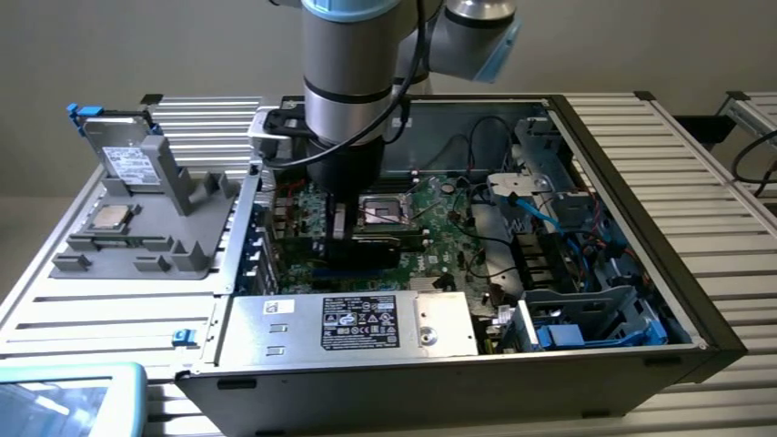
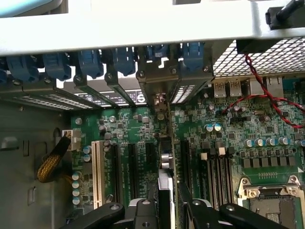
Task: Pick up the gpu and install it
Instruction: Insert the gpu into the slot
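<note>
Straight down, arm [image 1: 352,82] in case [image 1: 631,228]; gripper [image 2: 169,207] half-closed, clamping gpu [image 2: 167,162] edge-on over mobo [image 2: 128,124] slots

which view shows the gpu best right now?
Wrist view: the gpu is seen edge-on between the gripper fingers, standing upright over the motherboard slots. In the exterior view the arm hides most of it; a dark slab shows below the gripper.

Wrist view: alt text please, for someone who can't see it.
A black two-fingered pincer grips a thin green expansion card edge-on, poised above the expansion slots of a green motherboard inside an open computer case. The card's silver end bracket lines up with the row of blue-clipped rear slot openings.
</note>
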`<move>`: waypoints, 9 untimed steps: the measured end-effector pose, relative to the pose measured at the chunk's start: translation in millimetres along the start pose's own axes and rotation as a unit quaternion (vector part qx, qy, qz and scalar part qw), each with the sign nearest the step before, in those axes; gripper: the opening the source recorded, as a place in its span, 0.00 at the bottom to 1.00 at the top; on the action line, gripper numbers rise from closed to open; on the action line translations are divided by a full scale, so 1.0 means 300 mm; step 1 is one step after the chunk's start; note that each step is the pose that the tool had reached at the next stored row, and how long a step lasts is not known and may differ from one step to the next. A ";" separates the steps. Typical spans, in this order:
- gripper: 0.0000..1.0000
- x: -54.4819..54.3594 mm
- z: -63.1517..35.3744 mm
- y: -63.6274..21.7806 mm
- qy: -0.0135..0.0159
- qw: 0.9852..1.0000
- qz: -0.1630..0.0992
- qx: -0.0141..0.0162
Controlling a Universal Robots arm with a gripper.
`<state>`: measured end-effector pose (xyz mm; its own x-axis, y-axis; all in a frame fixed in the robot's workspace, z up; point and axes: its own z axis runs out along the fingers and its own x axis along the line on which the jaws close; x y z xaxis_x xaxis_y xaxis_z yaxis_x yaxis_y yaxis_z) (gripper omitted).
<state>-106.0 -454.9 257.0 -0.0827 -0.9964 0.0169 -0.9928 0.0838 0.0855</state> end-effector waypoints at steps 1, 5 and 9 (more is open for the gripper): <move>0.27 0.000 0.000 0.003 0.000 1.000 0.000 0.000; 0.27 0.001 0.001 0.010 0.000 1.000 0.000 0.000; 0.27 0.004 0.001 0.011 0.000 1.000 0.000 0.000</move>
<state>-109.3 -456.0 257.0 -0.0827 -0.9964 0.0169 -0.9928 0.0839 0.0856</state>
